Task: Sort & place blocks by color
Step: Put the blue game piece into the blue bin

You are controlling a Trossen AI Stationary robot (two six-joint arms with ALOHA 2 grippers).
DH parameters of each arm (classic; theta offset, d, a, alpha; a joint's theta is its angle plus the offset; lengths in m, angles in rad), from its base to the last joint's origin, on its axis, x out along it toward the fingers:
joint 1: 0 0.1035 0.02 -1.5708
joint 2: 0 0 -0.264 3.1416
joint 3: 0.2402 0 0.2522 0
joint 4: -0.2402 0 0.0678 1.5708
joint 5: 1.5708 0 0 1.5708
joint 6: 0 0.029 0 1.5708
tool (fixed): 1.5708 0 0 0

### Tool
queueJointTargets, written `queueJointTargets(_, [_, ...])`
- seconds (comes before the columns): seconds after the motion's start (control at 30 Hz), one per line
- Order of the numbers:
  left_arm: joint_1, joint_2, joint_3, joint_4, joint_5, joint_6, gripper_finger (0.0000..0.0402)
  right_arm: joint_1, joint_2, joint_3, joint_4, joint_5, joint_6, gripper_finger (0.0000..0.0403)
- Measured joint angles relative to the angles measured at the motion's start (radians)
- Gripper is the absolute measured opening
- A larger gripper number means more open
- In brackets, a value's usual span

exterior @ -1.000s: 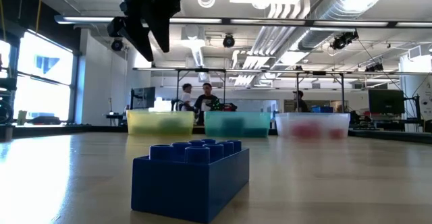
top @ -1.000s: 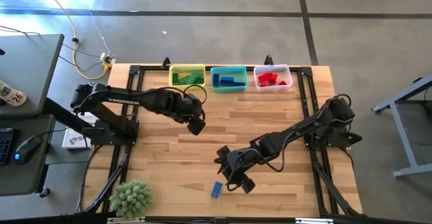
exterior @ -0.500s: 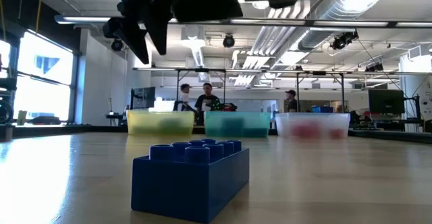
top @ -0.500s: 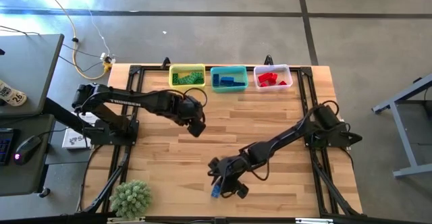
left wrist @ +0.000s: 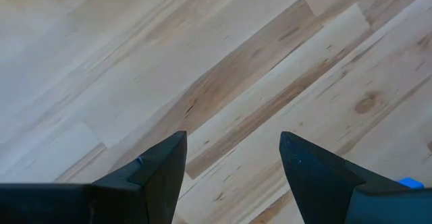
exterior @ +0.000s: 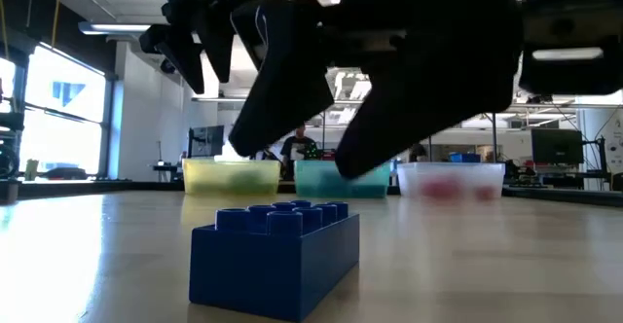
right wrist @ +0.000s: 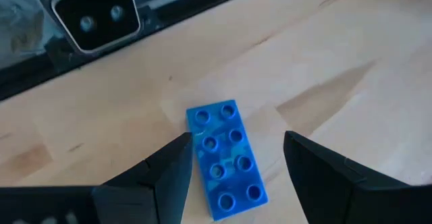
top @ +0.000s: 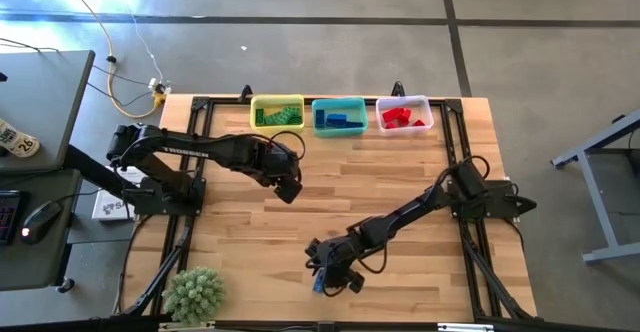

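**Hovering over the last blue block**

Lying flat on the bench (top: 400, 187) near its front edge, the blue block (right wrist: 225, 159) sat between the spread fingers of the right claw (right wrist: 233, 166), which was open and held nothing. The left claw (top: 290, 189) hung open and empty over bare wood, near the yellow bin (top: 276, 112). Other blocks lay sorted in the three bins.

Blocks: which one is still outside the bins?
The blue eight-stud block, lying alone at the table's near edge under the open right gripper; the others sit in bins.
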Motion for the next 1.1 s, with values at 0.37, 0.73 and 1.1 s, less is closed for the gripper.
queueJointTargets(0.37, [0.0, 0.0, 0.0, 0.001, -0.004, 0.009, 0.0226, -0.009, 0.036, 0.0, 0.008, 0.0, 0.0, 0.022])
queueJointTargets(0.73, [-0.001, -0.001, 0.0, -0.001, -0.014, 0.036, 0.0226, -0.034, 0.076, 0.0, 0.012, -0.011, 0.019, 0.0216])
queueJointTargets(1.1, [0.0, -0.001, 0.0, 0.0, -0.03, 0.104, 0.0226, -0.033, 0.08, 0.001, 0.02, -0.029, 0.178, 0.0125])
